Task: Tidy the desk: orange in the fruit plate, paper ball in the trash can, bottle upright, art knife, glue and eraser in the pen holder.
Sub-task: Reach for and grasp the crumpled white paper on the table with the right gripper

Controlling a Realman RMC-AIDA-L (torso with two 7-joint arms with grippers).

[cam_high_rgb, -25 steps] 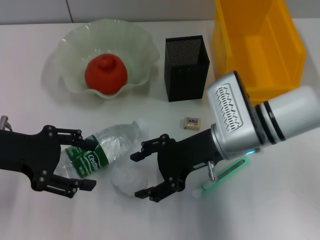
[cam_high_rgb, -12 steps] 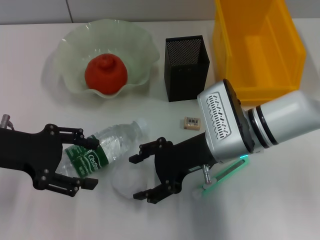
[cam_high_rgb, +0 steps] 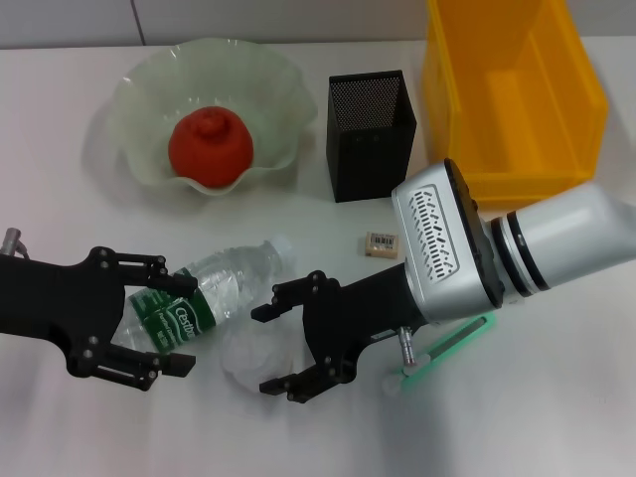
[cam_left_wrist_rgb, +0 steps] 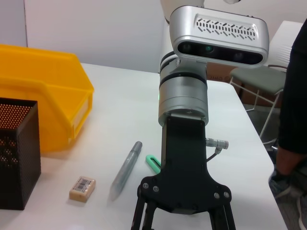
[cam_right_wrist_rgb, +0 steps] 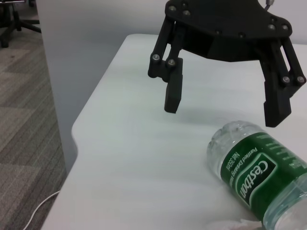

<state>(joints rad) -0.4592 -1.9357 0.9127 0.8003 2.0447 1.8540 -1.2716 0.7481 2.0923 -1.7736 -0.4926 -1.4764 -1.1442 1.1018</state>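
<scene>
The bottle (cam_high_rgb: pixel 214 298) lies on its side near the table's front, cap toward the pen holder. My left gripper (cam_high_rgb: pixel 170 325) is open, its fingers straddling the bottle's base end; the right wrist view shows the same left gripper (cam_right_wrist_rgb: pixel 224 111) above the bottle (cam_right_wrist_rgb: pixel 254 172). My right gripper (cam_high_rgb: pixel 264 350) is open, one finger on each side of the white paper ball (cam_high_rgb: pixel 246 355). The orange (cam_high_rgb: pixel 211 149) sits in the fruit plate (cam_high_rgb: pixel 139 94). The eraser (cam_high_rgb: pixel 383 243) lies in front of the pen holder (cam_high_rgb: pixel 370 134). Glue (cam_left_wrist_rgb: pixel 125 167) and art knife (cam_high_rgb: pixel 452 346) lie under my right arm.
The yellow trash can (cam_high_rgb: pixel 586 99) stands at the back right, next to the pen holder. The table's left edge (cam_right_wrist_rgb: pixel 86 120) runs close behind my left gripper. A person stands at the far right of the left wrist view.
My right gripper has moved left and slightly toward the table's front, so its open fingers now flank the paper ball. The left gripper and the bottle have stayed in place.
</scene>
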